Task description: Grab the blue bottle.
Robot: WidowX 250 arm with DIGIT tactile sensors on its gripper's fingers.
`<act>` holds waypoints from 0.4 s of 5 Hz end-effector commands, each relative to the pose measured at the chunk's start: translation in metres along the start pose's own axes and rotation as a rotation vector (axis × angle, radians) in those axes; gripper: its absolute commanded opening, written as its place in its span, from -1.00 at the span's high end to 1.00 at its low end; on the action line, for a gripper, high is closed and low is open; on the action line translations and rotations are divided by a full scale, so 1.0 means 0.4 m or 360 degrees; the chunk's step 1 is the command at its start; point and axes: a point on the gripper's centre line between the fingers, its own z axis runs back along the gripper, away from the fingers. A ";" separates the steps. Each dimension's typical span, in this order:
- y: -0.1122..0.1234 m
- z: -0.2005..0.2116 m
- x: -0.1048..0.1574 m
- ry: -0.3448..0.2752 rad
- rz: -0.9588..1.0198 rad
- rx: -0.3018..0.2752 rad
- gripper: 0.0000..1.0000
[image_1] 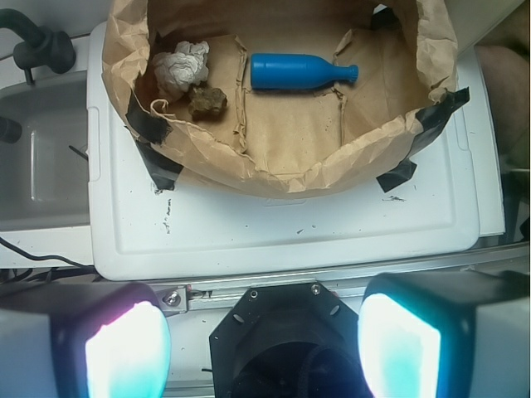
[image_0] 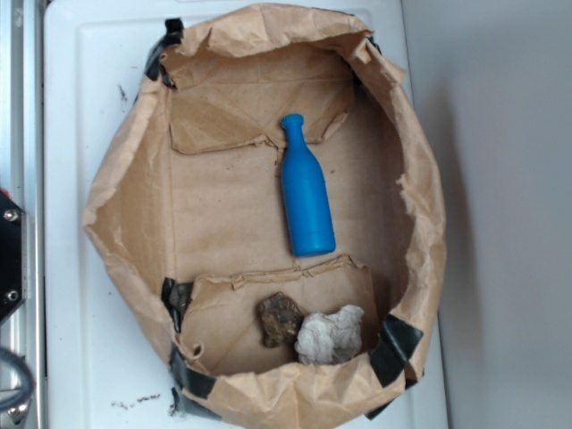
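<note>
I see a brown paper bag (image_0: 116, 206) with rolled-down walls, taped black at its corners, sitting on a white lid (image_0: 71, 107) that serves as my desk. Three things lie on the bag's floor. The bottle (image_0: 306, 192) lies on its side near the centre, neck toward 12 o'clock in the exterior view, apart from the rest. It is solid bright blue and matte, with a narrow neck, flared lip and cylindrical body. Toward 6 o'clock, a brown lump (image_0: 279, 318) and a crumpled white wad (image_0: 331, 336) sit touching each other. In the wrist view, my tool (image_1: 264, 348) hangs outside the bag, well short of the bottle (image_1: 303, 71), its fingers (image_1: 126, 352) spread wide and holding nothing.
</note>
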 end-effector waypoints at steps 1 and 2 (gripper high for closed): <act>0.000 0.000 0.000 0.0000 0.0000 0.0000 -1.00; 0.027 -0.005 0.126 -0.0037 0.0361 -0.0145 -1.00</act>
